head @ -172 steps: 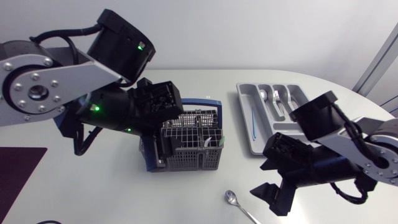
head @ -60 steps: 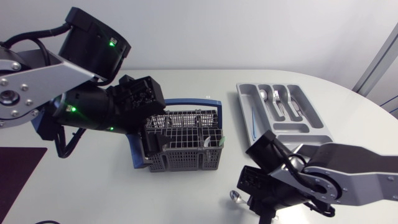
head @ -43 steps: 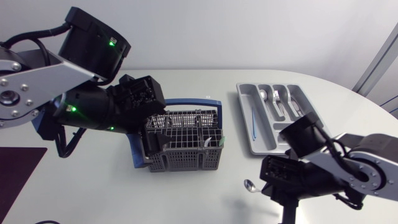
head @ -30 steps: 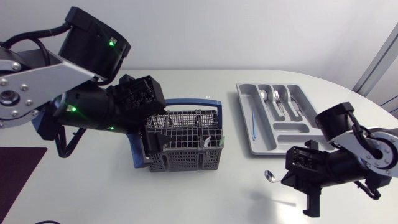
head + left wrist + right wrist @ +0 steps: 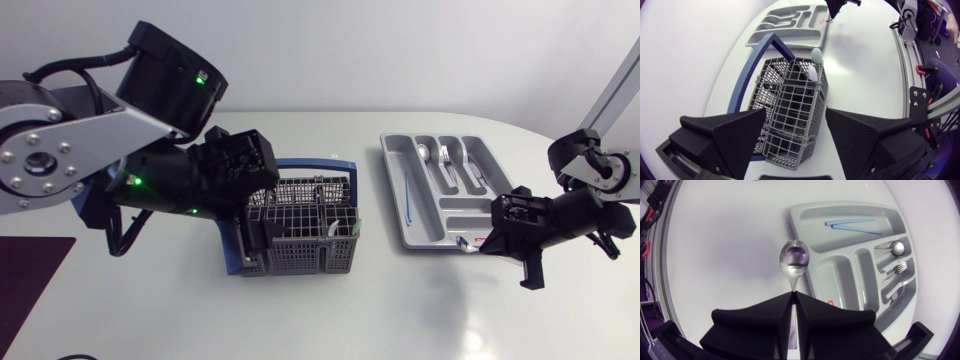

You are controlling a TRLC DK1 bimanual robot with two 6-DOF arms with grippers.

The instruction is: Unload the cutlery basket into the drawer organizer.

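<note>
In the right wrist view, a metal spoon [image 5: 795, 262] sticks out ahead of my right gripper [image 5: 794, 300], which is shut on its handle. The bowl hangs over the near-left edge of the grey drawer organizer [image 5: 810, 287]. The head view shows that gripper [image 5: 490, 240] at the organizer's [image 5: 420, 235] front edge. The grey wire cutlery basket [image 5: 300, 230] with its blue handle stands mid-table. My left gripper [image 5: 252, 222] hovers at its left side. In the left wrist view that gripper [image 5: 795, 145] is open above the basket [image 5: 790, 105], which holds an upright spoon [image 5: 815, 55].
The organizer holds two blue sticks [image 5: 852, 224] in its long slot, and a spoon [image 5: 896, 247] and a fork [image 5: 900, 269] in others. Bare white table [image 5: 350, 320] lies in front of the basket and the organizer.
My right arm has swung from the table's front middle to the right, carrying the spoon up to the organizer's front edge. My left arm has shifted slightly over the basket.
</note>
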